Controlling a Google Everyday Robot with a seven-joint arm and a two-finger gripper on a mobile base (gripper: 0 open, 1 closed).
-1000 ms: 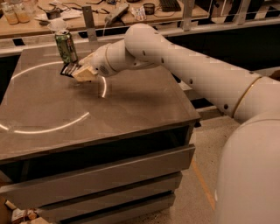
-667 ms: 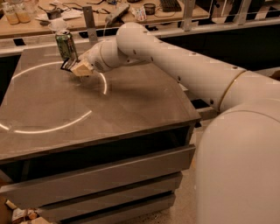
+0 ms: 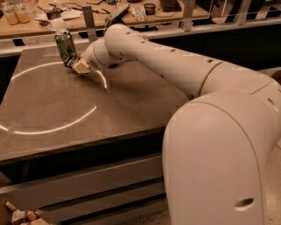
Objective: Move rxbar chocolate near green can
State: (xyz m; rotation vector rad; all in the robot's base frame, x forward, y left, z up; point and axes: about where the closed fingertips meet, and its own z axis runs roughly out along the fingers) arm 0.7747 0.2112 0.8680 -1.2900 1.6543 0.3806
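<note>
The green can [image 3: 65, 45] stands upright near the far left corner of the grey table [image 3: 66, 110]. My gripper [image 3: 78, 66] is just right of the can's base, low over the table, with the arm reaching in from the right. Its tan fingers [image 3: 82, 67] are opening around the rxbar chocolate [image 3: 70, 62]. Only the bar's dark end shows, sticking out toward the can and almost touching it.
Behind the table runs a wooden counter [image 3: 35, 26] with bottles [image 3: 15, 12], papers and small items. A metal post [image 3: 90, 19] stands at the table's far edge. My white arm and base [image 3: 219, 145] fill the right side.
My gripper has moved left and toward the back with the bar, closing the gap to the green can. The can has not moved.
</note>
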